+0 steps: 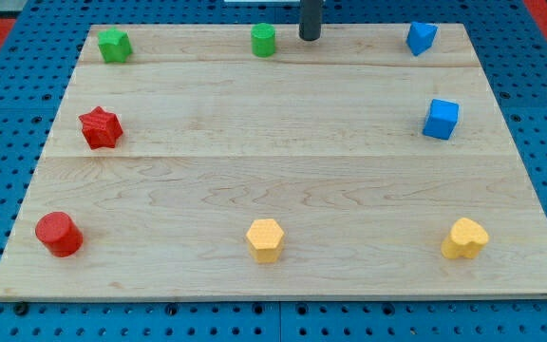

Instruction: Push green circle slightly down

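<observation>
The green circle (263, 40) stands at the view's top edge of the board (273, 190), just to the view's left of my tip (310, 38) and apart from it, roughly level with it. There are no jaws here: the rod ends bare and holds nothing.

As I judge it, the push is not yet begun; the circle sits hard by the top edge, and my tip must first get above it, where little room shows.

Farther left of my tip is a green star (114, 45); to its right a blue block (421, 37); below that a blue cube (441, 119).

No containers are in sight.
</observation>
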